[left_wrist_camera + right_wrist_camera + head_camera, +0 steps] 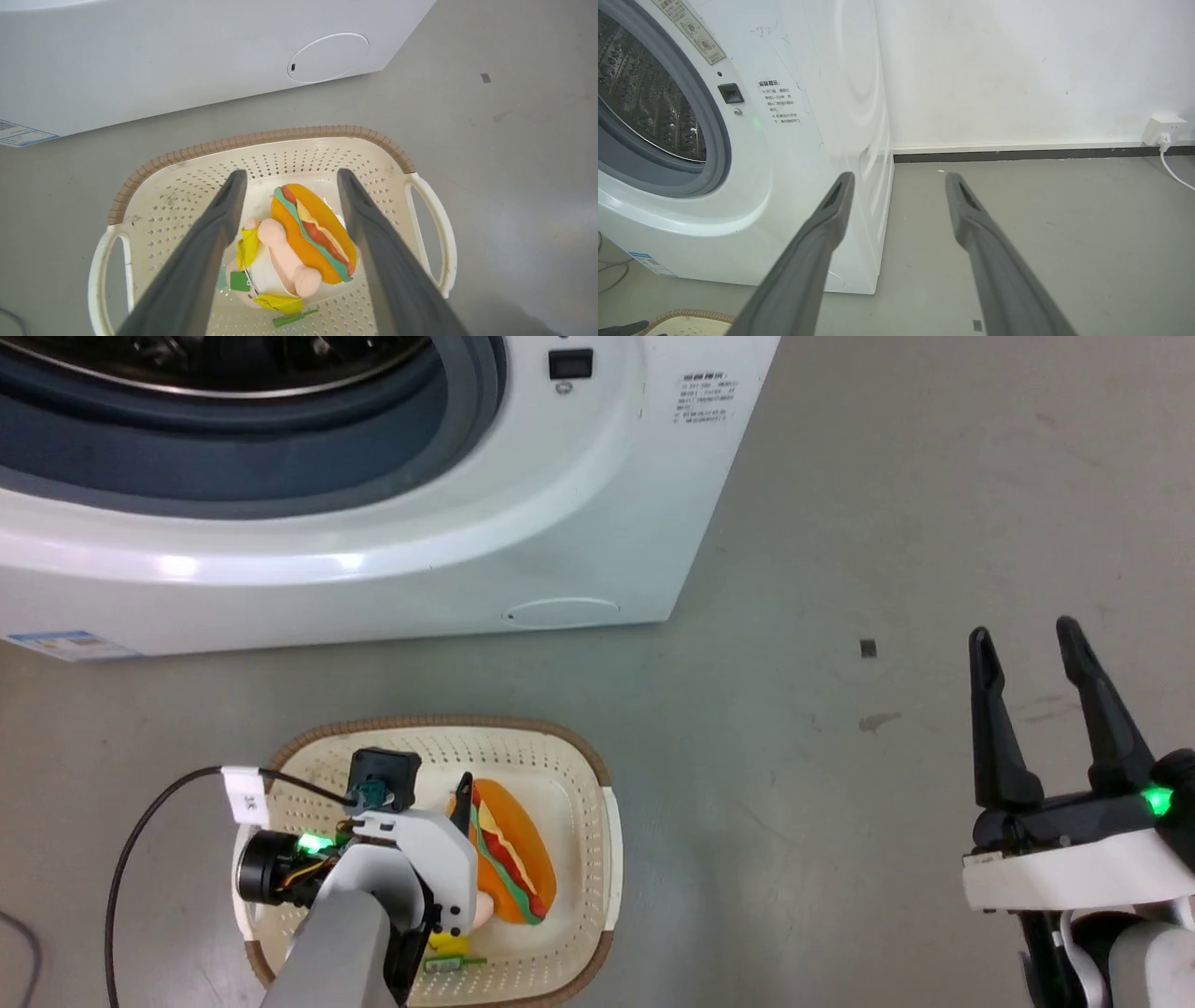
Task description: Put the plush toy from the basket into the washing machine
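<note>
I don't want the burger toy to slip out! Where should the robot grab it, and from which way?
Probably across the fat orange bun of the plush toy, coming down from above. It lies in the basket with walls all round, and the bun lines up between the fingers of the open left gripper.

Long dark tapered fingers (994,737) on right pincer (1022,631), green light (1158,800) at its base, white wrist shell (1064,882), black cable (140,831) with white tag (246,795) behind left pincer (290,175)

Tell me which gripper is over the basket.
The left gripper: it hangs open above the basket, aimed at the plush toy. The right gripper is open too, but over the floor.
</note>
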Controlling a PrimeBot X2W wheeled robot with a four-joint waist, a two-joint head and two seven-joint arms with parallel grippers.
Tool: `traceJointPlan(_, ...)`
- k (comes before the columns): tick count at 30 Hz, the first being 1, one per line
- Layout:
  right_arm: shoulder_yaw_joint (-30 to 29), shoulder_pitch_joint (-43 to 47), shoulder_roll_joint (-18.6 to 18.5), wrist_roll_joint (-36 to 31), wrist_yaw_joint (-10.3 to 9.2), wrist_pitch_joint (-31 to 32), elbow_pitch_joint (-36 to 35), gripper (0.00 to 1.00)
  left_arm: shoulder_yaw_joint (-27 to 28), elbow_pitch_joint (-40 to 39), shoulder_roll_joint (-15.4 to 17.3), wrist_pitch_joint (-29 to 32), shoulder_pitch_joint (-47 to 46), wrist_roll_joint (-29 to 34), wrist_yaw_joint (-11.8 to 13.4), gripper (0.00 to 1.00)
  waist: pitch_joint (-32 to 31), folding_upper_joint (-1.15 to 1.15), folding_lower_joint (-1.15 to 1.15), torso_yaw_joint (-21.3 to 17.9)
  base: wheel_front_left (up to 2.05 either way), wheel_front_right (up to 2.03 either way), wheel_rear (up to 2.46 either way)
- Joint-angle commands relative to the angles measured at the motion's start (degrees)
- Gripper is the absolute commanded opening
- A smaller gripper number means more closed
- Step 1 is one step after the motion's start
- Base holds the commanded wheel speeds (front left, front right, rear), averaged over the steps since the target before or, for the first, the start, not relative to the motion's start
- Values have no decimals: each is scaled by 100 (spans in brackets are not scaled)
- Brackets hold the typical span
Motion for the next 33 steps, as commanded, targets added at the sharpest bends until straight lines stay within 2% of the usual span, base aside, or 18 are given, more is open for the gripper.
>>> traceJointPlan(1, -12, -151, -1, 102, -2, -69, -103, 100, -62, 203, 51, -10, -231, -44, -16, 100, 242, 0, 0, -32, 0, 0, 0)
traceJointPlan(10, -31, -297, -1, 209, -2, -176, -323, 100, -193, 732, 101, -237, -730, -132, -29, 100, 820, 0, 0, -88, 0, 0, 0)
traceJointPlan(13, -45, -351, -1, 253, -3, -212, -390, 100, -232, 907, 138, -405, -898, -154, 44, 100, 993, 0, 0, -124, 0, 0, 0)
traceJointPlan(26, -128, -561, -1, 410, -3, -367, -688, 100, -484, 1675, 196, 103, -1388, -289, 31, 100, 1767, 0, 0, -181, 0, 0, 0)
traceJointPlan(33, -148, -663, -1, 451, -3, -438, -831, 100, -593, 2027, 217, 163, -1659, -366, 22, 100, 2143, 0, 0, -178, 0, 0, 0)
